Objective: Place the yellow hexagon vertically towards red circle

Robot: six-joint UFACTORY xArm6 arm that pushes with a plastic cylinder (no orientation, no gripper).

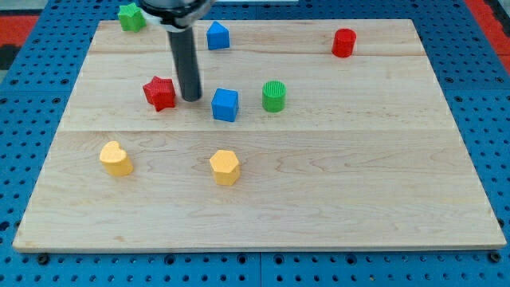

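The yellow hexagon (225, 167) is not yet touched; it lies low on the board (358, 191), left of centre, well apart from my tip (191, 98). The step in hand is judged to be a push of the red star. My tip is set down between the red star (160, 92) and the blue cube (225, 104), just beside the star, above the hexagon in the view. No pincer is fitted to this arm, so no open or shut state can be told; only the plain dark rod is seen.

The red circle (343, 42) stands near the view's top right, far from the hexagon. For the next move, my tip would probably push the red star to the left across the board. The green cylinder (273, 96) and the blue cube lie near the hexagon's upward path and could be knocked if the line is not kept clear.

The board is made of pale, smooth wooden planks with visible grain, laid on a blue perforated base. The blocks look like matte plastic; the green cylinder is ribbed on top. A yellow heart (116, 158), a blue house-shaped block (217, 35) and a green star (131, 16) are also present.
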